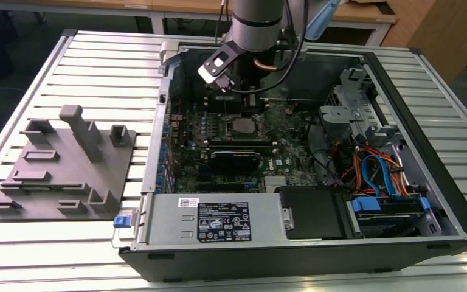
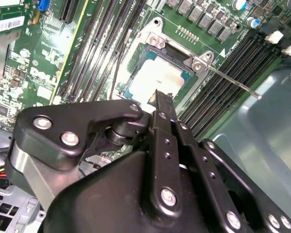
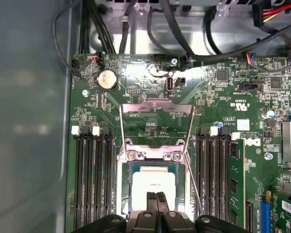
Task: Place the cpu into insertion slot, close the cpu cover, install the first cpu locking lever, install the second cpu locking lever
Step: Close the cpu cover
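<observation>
— Silver-grey on top, small, flat and square: where does that cpu (image 3: 153, 187) lie?

— Flat inside the insertion slot (image 3: 153, 155), the small square socket with a silvery metal rim on the green circuit board (image 3: 223, 111). In both wrist views its pale top is bare.

— And the cpu cover (image 3: 157, 110)?

— That thin silvery frame plate with a square window stands tilted up from its hinge at one edge of the socket, not down over the chip. A thin silvery wire locking lever (image 2: 233, 83) sticks out free of the socket, across the long black memory slots (image 2: 240, 56).

— What about the tool (image 3: 156, 194)?

— Black, two-fingered and clenched, its fingers pressed together with nothing between them (the seam is a hairline in the first wrist view). Its tip hangs over one edge of the chip. I cannot tell whether it touches the metal.

— And round about?

— In the exterior view the grey robot arm (image 1: 254, 18) reaches down into an open black computer case (image 1: 432, 143) lying on a slatted aluminium counter (image 1: 71, 61). A grey moulded fixture block (image 1: 63, 164) sits just beside the case, on the exterior view's left.
</observation>
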Tool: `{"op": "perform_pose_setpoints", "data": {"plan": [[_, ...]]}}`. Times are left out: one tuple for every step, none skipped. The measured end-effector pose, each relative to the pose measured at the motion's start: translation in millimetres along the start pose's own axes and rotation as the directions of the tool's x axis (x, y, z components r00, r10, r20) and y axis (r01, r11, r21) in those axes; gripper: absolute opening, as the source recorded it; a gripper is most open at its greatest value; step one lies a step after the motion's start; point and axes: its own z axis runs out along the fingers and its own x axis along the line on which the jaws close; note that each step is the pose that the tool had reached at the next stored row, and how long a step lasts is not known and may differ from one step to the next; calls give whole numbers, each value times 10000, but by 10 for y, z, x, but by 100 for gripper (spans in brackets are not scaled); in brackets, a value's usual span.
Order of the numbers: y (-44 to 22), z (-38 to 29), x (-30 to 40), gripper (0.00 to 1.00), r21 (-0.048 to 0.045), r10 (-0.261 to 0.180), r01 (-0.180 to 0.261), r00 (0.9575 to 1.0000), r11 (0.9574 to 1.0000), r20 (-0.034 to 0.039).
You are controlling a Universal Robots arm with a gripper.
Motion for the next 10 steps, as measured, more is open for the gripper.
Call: {"op": "perform_pose_setpoints", "data": {"plan": [[2, 0, 0, 10, 21, 0, 0, 10000, 10000, 1], [1, -1, 0, 10, 34, 1, -1, 10000, 10000, 3], [1, -4, 0, 10, 41, 2, -2, 10000, 10000, 4], [2, -11, 0, 10, 43, 2, -2, 10000, 10000, 3], [3, -20, 1, 10, 43, 1, -1, 10000, 10000, 2], [3, -32, 1, 10, 43, 0, 0, 10000, 10000, 1], [4, -47, 1, 10, 42, 1, -1, 10000, 10000, 1], [5, -63, 1, 10, 42, 1, -1, 10000, 10000, 1], [5, -80, 1, 10, 43, 1, -1, 10000, 10000, 2], [6, -99, 1, 10, 42, 1, -1, 10000, 10000, 1]]}}
